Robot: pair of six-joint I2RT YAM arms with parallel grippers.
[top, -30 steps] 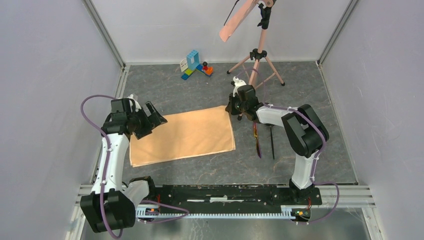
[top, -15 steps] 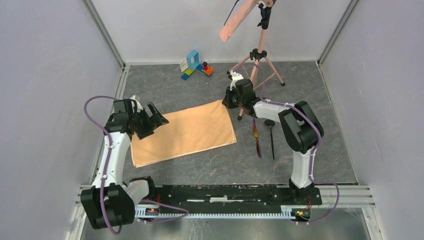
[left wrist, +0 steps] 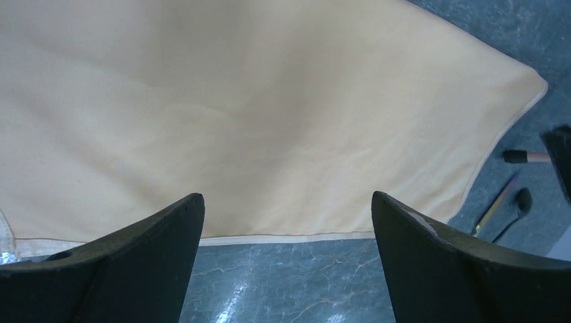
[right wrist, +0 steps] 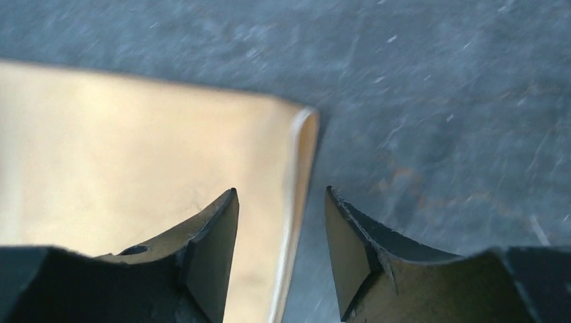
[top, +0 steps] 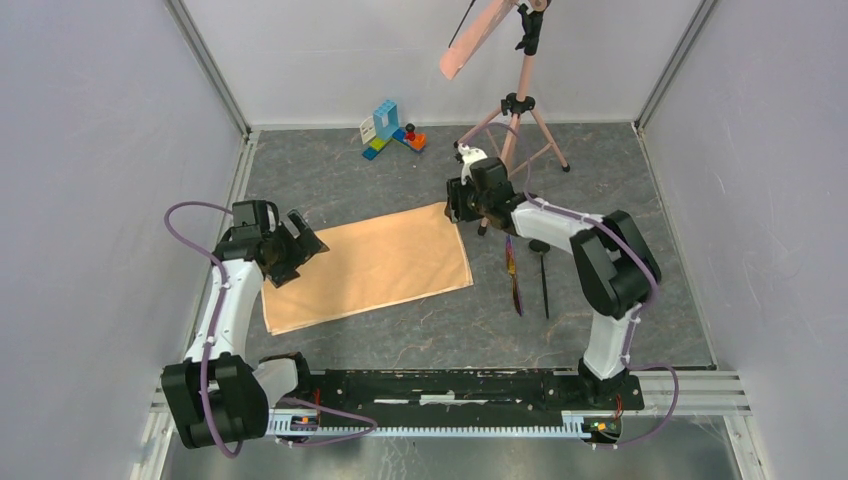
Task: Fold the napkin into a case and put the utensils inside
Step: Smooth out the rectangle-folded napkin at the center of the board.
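The napkin [top: 370,265] is lying flat and folded in half on the grey marbled tabletop [top: 420,340], a soft peach-tan rectangle with a hemmed border. Bare tabletop is running along its near edge. The left end effector [top: 297,243] is hovering over the napkin's left edge, jaws spread wide and gripping nothing. The right end effector [top: 458,205] is sitting at the far right corner with its jaws partly parted. Its wrist view is showing the napkin's slightly curled corner lying between them, unclamped. The utensils [top: 515,280], one iridescent and one slim black, are lying just right of the napkin, apart from it.
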